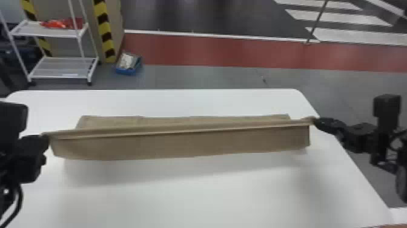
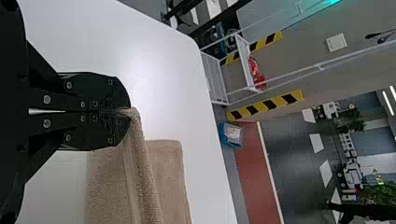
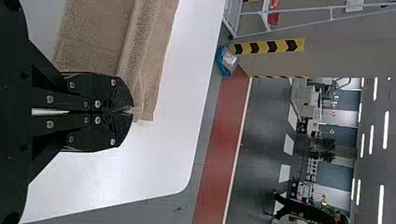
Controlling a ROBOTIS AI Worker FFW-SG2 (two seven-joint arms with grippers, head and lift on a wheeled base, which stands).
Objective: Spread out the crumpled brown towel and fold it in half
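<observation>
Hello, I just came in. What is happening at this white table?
The robot is holding a brown towel by two corners, the left gripper on one and the right gripper on the other. The towel is stretched between them above the white table, with cloth hanging on both sides. The fold does not look finished.

Brown, textured fabric towel (image 1: 181, 147): stretched crosswise above the far half of the smooth white counter (image 1: 212, 197), ridge raised, front panel hanging.
</observation>
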